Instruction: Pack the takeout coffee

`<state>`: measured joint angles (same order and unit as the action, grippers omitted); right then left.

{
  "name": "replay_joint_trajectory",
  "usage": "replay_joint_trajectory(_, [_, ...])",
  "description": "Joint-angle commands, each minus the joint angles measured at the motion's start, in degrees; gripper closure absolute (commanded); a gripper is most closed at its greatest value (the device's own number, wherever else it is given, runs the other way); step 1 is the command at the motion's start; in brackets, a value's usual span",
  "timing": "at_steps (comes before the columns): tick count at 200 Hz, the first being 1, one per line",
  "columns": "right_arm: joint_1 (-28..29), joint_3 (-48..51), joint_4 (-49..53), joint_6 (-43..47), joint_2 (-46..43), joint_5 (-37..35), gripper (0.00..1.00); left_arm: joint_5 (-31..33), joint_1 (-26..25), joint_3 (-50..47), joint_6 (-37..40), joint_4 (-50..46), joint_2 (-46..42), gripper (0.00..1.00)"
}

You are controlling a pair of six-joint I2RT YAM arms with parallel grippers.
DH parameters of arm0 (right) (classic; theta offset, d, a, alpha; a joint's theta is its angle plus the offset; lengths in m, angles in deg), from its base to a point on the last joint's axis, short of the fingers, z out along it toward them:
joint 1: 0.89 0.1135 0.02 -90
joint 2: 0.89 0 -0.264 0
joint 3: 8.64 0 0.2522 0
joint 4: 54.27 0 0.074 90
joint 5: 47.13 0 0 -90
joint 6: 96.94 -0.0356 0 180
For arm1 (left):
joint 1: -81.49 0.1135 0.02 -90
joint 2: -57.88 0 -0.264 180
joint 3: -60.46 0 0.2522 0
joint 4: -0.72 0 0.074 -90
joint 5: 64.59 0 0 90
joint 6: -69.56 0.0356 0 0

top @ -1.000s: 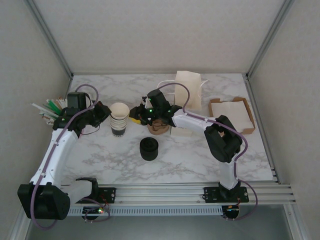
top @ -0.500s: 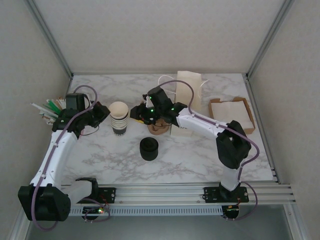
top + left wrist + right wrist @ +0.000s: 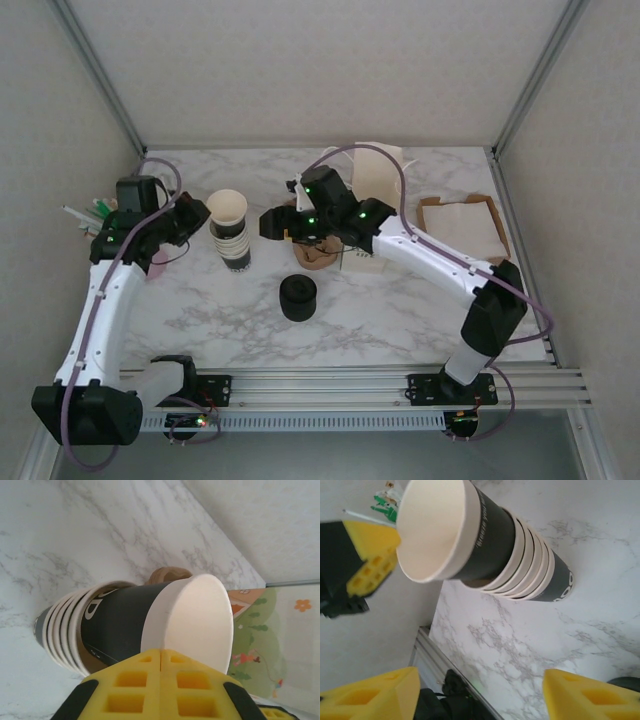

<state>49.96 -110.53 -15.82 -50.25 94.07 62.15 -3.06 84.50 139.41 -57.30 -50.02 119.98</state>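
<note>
Marble tabletop (image 3: 200,310) carries, at nine o'clock, the cup stack (image 3: 237,252) whose lidless top cup (image 3: 227,207) seems mid-separation for the coffee: left pincer (image 3: 160,655) shut at its rim, hold unclear, right pincer (image 3: 480,672) wide open, empty, moving away from the stack.

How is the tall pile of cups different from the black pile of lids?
The cup stack is tall, with a cream open top; the lid stack is squat and all black. The left gripper pinches the cup stack's top cup; nothing touches the lid stack. Both stand on the marble table.
</note>
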Motion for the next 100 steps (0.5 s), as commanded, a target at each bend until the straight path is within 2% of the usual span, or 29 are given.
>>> replay_joint_trajectory(1, [0.47,-1.57,4.99,4.50,-4.57,-2.31,0.28,1.56,0.51,4.53,2.17,-3.38,-1.83,1.00])
replay_joint_trajectory(27, [0.48,-0.53,8.01,6.65,-8.62,-4.43,0.20,0.51,0.43,8.58,2.59,-5.49,-2.06,1.00])
replay_joint_trajectory(59, [0.48,2.63,11.44,8.90,-15.06,-10.03,0.02,-1.40,-1.14,12.00,2.37,-7.07,-2.78,1.00])
replay_joint_trajectory(100, [0.36,5.96,18.95,10.37,-22.83,-21.62,0.01,0.61,-8.68,13.17,0.21,-6.83,-3.13,1.00])
